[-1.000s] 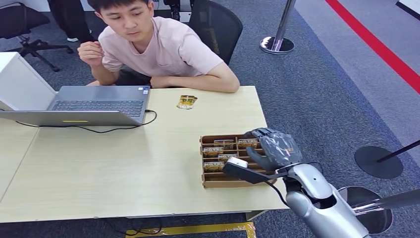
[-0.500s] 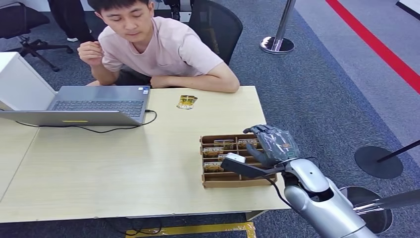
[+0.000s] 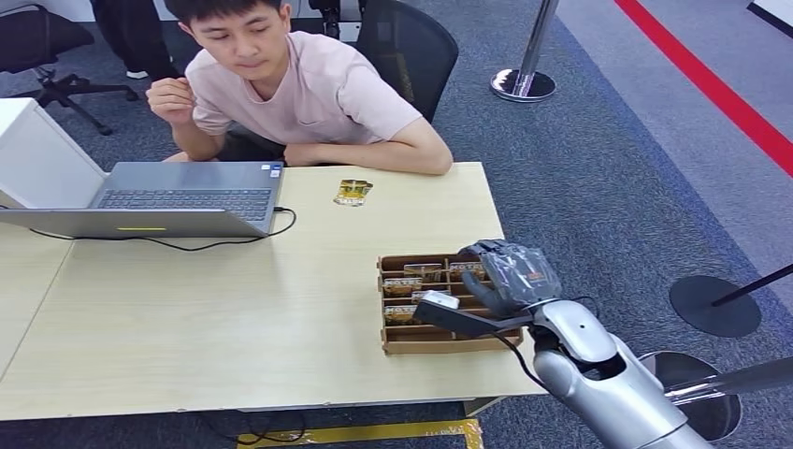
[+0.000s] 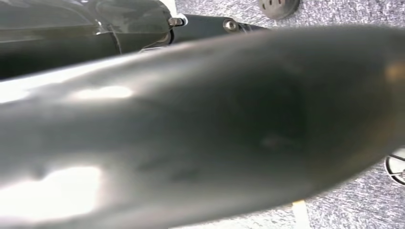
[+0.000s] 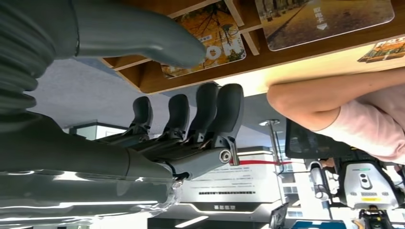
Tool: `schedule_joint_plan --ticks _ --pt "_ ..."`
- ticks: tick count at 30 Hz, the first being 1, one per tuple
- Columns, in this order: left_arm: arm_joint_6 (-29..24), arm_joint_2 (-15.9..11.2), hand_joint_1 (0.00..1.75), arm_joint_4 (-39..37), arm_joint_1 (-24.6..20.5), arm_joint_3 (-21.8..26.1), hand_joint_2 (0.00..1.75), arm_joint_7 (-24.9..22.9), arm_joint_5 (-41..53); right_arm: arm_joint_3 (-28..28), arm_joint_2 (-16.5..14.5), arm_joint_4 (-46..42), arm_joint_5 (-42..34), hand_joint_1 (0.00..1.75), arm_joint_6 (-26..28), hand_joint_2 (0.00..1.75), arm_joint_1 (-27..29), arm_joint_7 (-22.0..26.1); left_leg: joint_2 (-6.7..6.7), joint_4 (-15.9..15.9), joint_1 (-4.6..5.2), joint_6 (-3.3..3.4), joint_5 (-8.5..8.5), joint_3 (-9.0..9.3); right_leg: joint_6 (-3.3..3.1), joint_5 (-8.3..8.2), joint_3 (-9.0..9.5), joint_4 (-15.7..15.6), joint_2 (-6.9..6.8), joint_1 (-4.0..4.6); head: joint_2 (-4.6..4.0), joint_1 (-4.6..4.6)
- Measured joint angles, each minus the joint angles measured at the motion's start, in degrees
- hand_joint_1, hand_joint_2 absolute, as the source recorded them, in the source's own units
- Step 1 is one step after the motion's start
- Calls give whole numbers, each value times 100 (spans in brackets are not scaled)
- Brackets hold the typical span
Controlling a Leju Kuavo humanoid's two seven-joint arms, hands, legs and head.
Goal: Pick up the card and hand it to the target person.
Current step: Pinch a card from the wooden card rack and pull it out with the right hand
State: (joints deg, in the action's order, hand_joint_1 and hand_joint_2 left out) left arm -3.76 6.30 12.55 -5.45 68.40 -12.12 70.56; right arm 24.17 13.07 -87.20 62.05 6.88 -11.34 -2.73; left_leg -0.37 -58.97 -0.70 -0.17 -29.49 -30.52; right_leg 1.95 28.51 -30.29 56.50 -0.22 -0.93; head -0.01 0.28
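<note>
Grey carpet round a light wood desk (image 3: 234,309); cards (image 3: 404,285) sit upright in slots of brown divided tray (image 3: 439,342) near desk's front right corner, w/ one more card (image 3: 353,192) lying flat further back by person (image 3: 299,89). Right hand (image 3: 505,281) hovers over tray's right side, fingers (image 5: 217,112) apart & holding nothing, thumb tip just at a card (image 5: 215,36) in right wrist view. Laptop (image 3: 178,198) on desk's left side; left hand can't tell.

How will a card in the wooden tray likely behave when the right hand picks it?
The cards look thin, flat and glossy, so probably light, slightly bendy and slippery. They lie in the wooden tray's compartments, so edges may be hard to catch. The right hand hovers over them.
</note>
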Motion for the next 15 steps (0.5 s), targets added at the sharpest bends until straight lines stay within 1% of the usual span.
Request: schedule_joint_plan --ticks 11,15 --pt "0 6 0 0 0 2 0 -1 -7 82 2 44 -7 93 0 175 -5 -18 0 0 0 0 0 0 0 0 0 0 0 0 0 0" --pt "0 8 0 0 0 2 0 1 -7 83 2 80 -7 94 0 175 -8 -18 0 0 0 0 0 0 0 0 0 0 0 0 0 0"
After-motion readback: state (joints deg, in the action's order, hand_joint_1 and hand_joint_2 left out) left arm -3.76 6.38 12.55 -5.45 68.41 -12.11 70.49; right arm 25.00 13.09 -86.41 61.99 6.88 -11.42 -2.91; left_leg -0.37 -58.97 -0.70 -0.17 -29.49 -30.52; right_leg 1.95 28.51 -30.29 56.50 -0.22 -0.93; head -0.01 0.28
